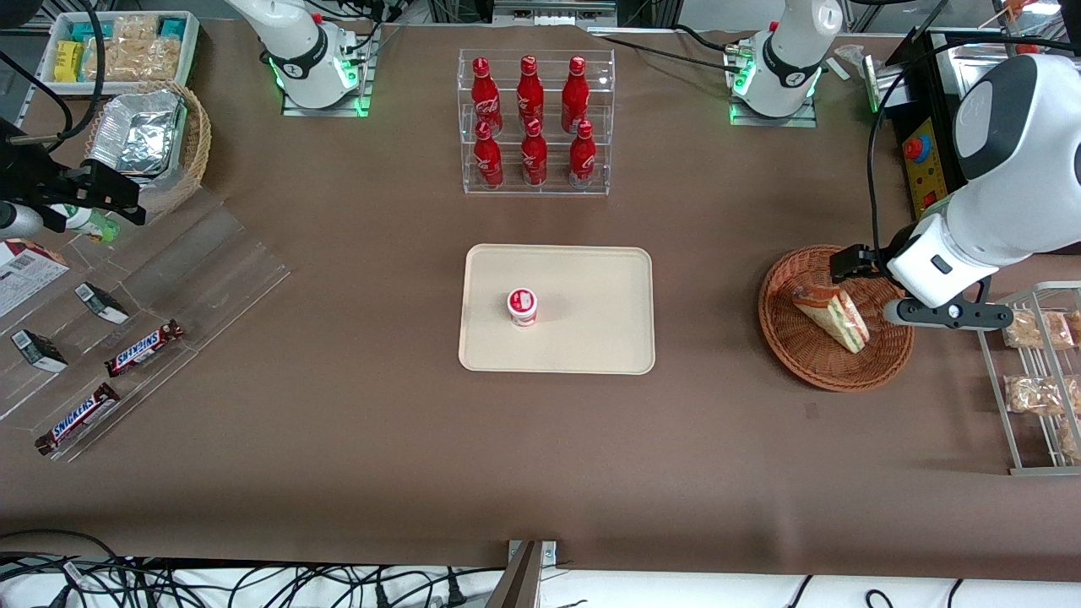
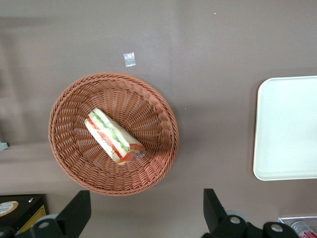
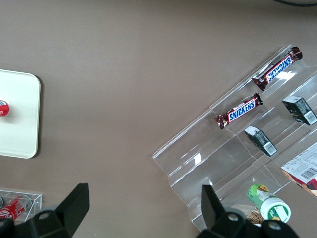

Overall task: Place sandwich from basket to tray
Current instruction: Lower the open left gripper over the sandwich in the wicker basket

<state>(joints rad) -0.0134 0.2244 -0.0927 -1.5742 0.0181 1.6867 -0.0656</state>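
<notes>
My end effector (image 2: pixel 146 215) hangs wide open, empty, above the basket (image 2: pixel 74 163). Sandwich (image 2: pixel 114 136) looks soft, light, slippery wrap; I'd pinch across the bread faces, mid-wedge.

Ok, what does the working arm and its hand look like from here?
The arm has glossy white shells with dark grey joint caps and a black cable looping off it. Its base glows green. The hand, above the basket, has a white body and two black fingers.
</notes>
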